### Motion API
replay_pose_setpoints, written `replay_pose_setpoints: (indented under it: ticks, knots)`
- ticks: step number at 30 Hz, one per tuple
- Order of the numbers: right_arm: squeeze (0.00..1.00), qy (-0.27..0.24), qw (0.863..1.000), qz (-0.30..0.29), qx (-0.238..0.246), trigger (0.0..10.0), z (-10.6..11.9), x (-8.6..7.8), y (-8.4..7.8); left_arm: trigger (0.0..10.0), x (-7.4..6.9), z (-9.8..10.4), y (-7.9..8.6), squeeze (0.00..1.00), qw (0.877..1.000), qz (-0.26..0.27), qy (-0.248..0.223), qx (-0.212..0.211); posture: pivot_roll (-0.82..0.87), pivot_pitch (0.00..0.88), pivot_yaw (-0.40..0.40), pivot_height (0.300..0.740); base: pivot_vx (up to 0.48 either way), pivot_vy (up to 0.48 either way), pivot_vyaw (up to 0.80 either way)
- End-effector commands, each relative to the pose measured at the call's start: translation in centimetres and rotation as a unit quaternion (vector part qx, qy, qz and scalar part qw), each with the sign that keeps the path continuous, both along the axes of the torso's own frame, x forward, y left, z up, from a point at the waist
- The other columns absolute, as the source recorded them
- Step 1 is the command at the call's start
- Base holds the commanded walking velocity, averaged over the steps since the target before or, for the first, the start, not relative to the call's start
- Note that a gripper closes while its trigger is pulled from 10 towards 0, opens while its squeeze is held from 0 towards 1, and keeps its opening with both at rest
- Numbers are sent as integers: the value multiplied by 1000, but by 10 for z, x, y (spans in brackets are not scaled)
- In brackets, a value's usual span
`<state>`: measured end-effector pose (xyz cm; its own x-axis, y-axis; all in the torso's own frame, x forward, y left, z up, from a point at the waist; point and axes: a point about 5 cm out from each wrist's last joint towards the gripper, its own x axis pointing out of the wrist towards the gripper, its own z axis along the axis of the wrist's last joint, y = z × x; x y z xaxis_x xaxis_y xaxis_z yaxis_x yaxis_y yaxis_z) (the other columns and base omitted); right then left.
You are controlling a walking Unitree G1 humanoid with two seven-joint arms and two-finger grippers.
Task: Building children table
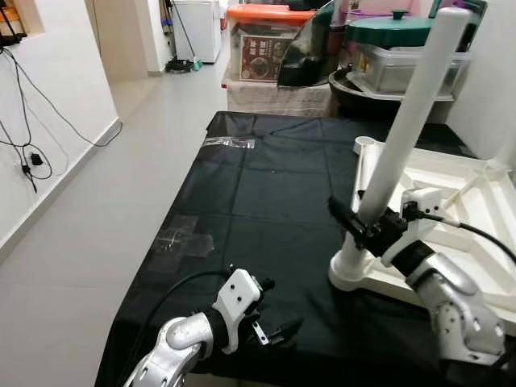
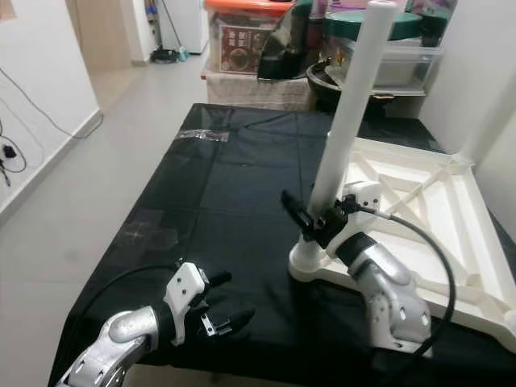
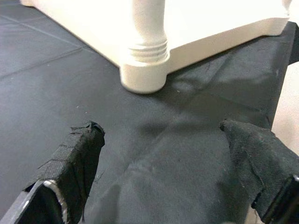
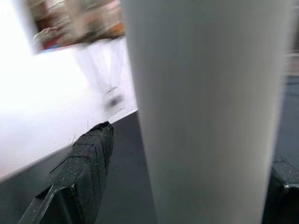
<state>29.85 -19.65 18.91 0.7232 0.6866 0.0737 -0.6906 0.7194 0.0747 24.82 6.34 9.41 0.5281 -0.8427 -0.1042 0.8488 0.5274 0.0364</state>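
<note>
Now the right gripper (image 2: 316, 219) is open around the white leg (image 2: 348, 113), standing tilted in the near-left corner socket of the upturned tabletop (image 2: 419, 211). Left gripper (image 2: 228, 302) hovers spread over the black cloth (image 2: 218, 201), near left.

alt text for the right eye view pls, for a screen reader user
The right claw is open around a white table leg standing tilted in the corner socket of an upside-down white tabletop on a black cloth. The left claw hovers open low over the cloth's near edge. Storage boxes sit beyond.
</note>
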Motion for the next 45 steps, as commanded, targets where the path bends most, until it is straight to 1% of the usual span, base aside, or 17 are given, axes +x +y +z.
replay_pose_setpoints:
  ticks: [1, 6, 7, 9, 10, 15, 23, 24, 25, 28, 33, 34, 35, 38, 41, 42, 45]
  knots:
    - [0, 13, 992, 122, 2, 10000, -1, 1, 25, 10000, 0, -3, 0, 0, 1000, 0, -2, 6, 201, 0, -67, 740, 0, 0, 0]
    - [0, 13, 976, 218, -23, 10000, 3, 10, 37, 10000, -1, -5, -1, 0, 1000, -3, -3, 8, 215, 0, -76, 740, 0, 0, 0]
    - [0, 13, 969, 247, -26, 8627, 5, 11, 43, 10000, -2, -6, -1, 0, 1000, -4, -3, 8, 217, 0, -76, 740, 0, 0, 0]
    - [0, 15, 963, 269, -27, 8627, 6, 12, 46, 10000, -2, -6, -1, 0, 1000, -4, -3, 9, 217, 0, -76, 740, 0, 0, 0]
    - [0, 16, 961, 276, -28, 0, 6, 13, 50, 10000, -2, -7, -1, 0, 1000, -6, -3, 10, 217, 0, -76, 740, 0, 0, 0]
    - [0, -1, 977, 210, -40, 0, 0, 22, 54, 10000, -3, -8, -1, 0, 1000, -7, -2, 11, 219, 0, -80, 740, 0, 0, 0]
    - [0, 1, 998, -64, -15, 0, -11, 27, 37, 10000, -4, -10, -2, 0, 1000, -14, 2, 11, 193, 0, -59, 740, 0, 0, 0]
    - [0, 7, 986, -166, -15, 0, -12, 29, 27, 10000, -3, -10, -2, 0, 1000, -17, 2, 11, 183, 0, -51, 740, 0, 0, 0]
    - [0, 7, 986, -166, -15, 0, -12, 29, 27, 10000, -3, -10, -2, 0, 1000, -17, 2, 11, 183, 0, -51, 740, 0, 0, 0]
    - [0, 19, 893, -449, -27, 0, -17, 15, -10, 10000, -3, -11, -2, 0, 1000, -22, 4, 11, 172, 0, -45, 740, 0, 0, 0]
    - [0, 17, 875, -483, -32, 0, -19, 11, -15, 10000, -3, -11, -2, 0, 1000, -23, 4, 11, 172, 0, -45, 740, 0, 0, 0]
    - [0, 14, 847, -531, -24, 0, -20, 0, -9, 10000, -2, -11, -2, 0, 1000, -23, 3, 11, 171, 0, -39, 740, 0, 0, 0]
    - [0, 14, 847, -531, -24, 0, -20, 0, -9, 10000, -2, -11, -2, 0, 1000, -23, 3, 11, 171, 0, -39, 740, 0, 0, 0]
    - [0, 25, 799, -601, 2, 0, -24, -16, 8, 10000, 0, -9, -2, 0, 1000, -21, 1, 10, 176, 0, -42, 740, 0, 0, 0]
    - [0, 35, 788, -615, 17, 0, -25, -16, 18, 10000, 1, -9, -2, 0, 1000, -18, 0, 9, 178, 0, -45, 740, 0, 0, 0]
    - [894, 25, 809, -587, 31, 10000, -24, -12, 25, 10000, 1, -8, -2, 0, 1000, -17, 0, 8, 177, 0, -45, 740, 0, 0, 0]
    - [894, 14, 827, -561, 46, 10000, -21, -8, 33, 10000, 1, -8, -2, 0, 1000, -17, -1, 7, 177, 0, -45, 740, 0, 0, 0]
